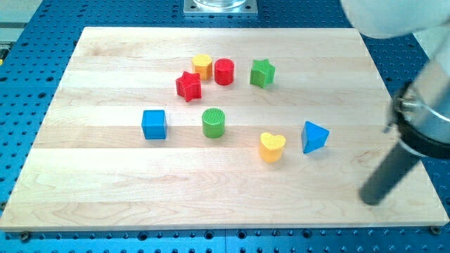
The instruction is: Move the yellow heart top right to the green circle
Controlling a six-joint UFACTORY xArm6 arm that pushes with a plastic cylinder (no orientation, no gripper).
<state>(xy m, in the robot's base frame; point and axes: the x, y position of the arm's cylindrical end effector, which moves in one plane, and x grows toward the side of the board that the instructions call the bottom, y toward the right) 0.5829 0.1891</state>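
Worktop (105,211) of pale wood on a blue perforated base (28,84); you see eight blocks spread across its middle; the yellow heart (272,147) lies right of centre, toward the bottom edge, with the blue triangular block (314,136) just beside it on the side of the right edge, apart from it; the green circle (214,122) stands near the centre, to the heart's left and slightly nearer the top edge, well apart from it; the blue cube (154,124) sits farther toward the left edge; nearer the top edge, a red star (188,86), a yellow rounded block (202,66), a red cylinder (223,72) and a green star (262,72) form a loose row; your arm has no jaws, only a dark rod; its tip (370,197) rests near the bottom-right corner, well apart from the heart and touching no block.
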